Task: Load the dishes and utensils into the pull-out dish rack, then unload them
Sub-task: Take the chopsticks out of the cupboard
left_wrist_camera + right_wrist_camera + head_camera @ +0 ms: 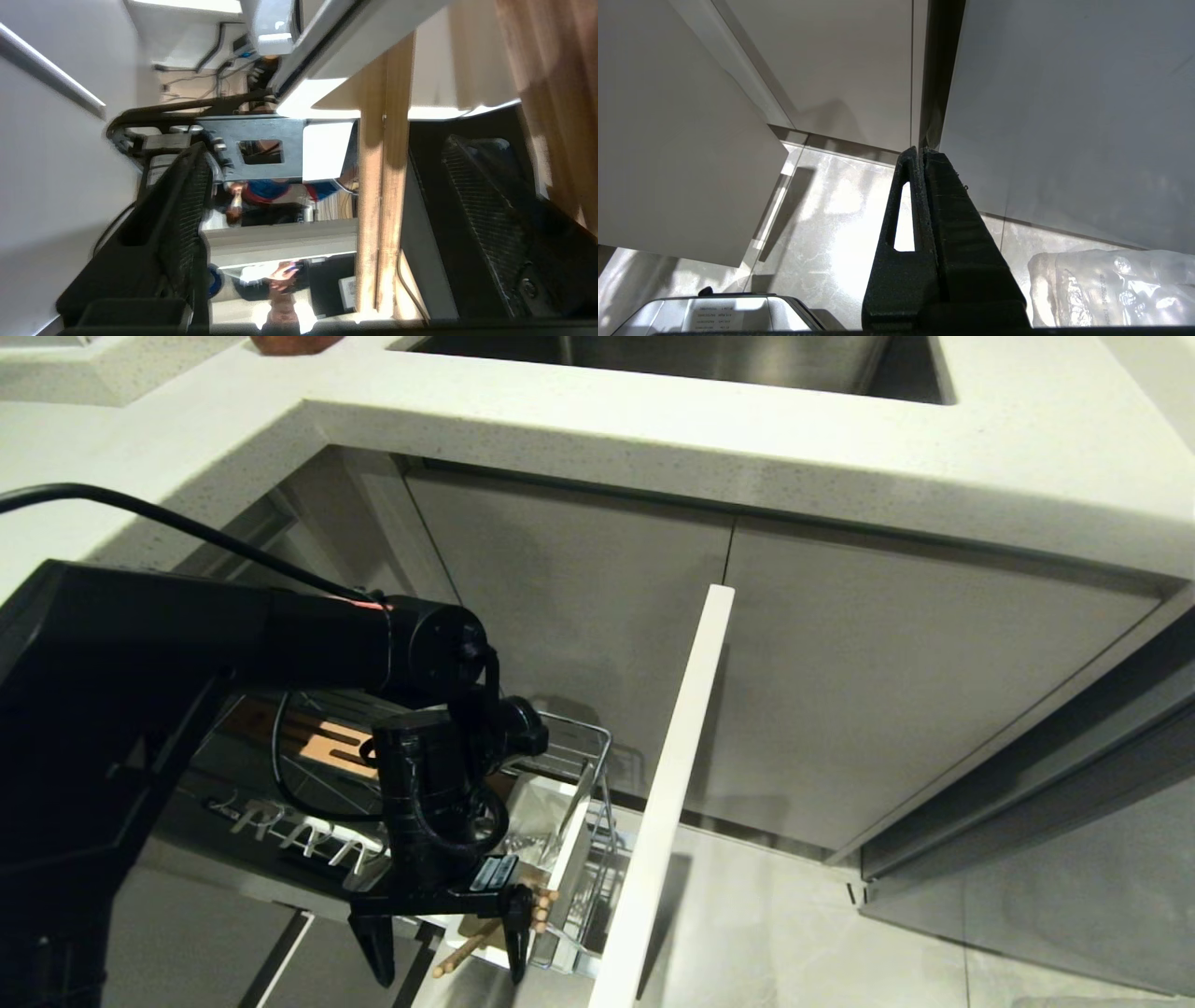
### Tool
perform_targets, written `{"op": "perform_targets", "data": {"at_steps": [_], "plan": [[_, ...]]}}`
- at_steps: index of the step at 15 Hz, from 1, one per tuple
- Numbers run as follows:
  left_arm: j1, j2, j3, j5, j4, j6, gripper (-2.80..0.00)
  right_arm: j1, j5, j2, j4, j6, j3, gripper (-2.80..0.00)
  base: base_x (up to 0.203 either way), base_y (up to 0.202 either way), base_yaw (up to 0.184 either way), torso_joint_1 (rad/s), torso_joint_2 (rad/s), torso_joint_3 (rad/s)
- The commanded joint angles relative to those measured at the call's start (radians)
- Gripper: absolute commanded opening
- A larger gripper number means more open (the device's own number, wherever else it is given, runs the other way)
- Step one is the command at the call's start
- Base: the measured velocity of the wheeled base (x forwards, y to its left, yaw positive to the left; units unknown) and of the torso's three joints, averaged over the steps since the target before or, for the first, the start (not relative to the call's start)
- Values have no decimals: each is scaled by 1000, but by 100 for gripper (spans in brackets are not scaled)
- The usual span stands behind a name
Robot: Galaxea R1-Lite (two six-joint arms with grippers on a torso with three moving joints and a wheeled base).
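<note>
Head view shows the chopsticks leaning in the white caddy at the near right of the pull-out dish rack. They look light, thin, stiff and smooth, so they may slip; pinch both together near their tops. The left gripper hangs over them, spread wide and empty. The right gripper is clenched, parked near the floor.

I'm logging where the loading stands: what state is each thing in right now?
Rack: pulled out of the cabinet.
Caddy: seated in the rack.
Chopsticks: between the left gripper's fingers, not clamped.
Left gripper: open, pointing down over the rack.
Right gripper: shut, empty, hanging near the floor.
Cabinet doors under the sink: closed.
</note>
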Motion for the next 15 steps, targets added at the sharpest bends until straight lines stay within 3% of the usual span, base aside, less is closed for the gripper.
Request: {"op": "perform_targets", "data": {"at_steps": [1, 5, 15], "plan": [[0, 19, -9, 0, 8, -3, 0, 0, 0, 0, 0, 0, 2, -280, 0, 0, 0, 0, 0, 0], [0, 17, -46, -16, 80, 3, 0, 1, 0, 0, 0, 0, 2, -280, 0, 0, 0, 0, 0, 0], [17, 27, -49, -19, 81, 3, 0, 1, 0, 0, 0, 0, 2, -280, 0, 0, 0, 0, 0, 0]]}}
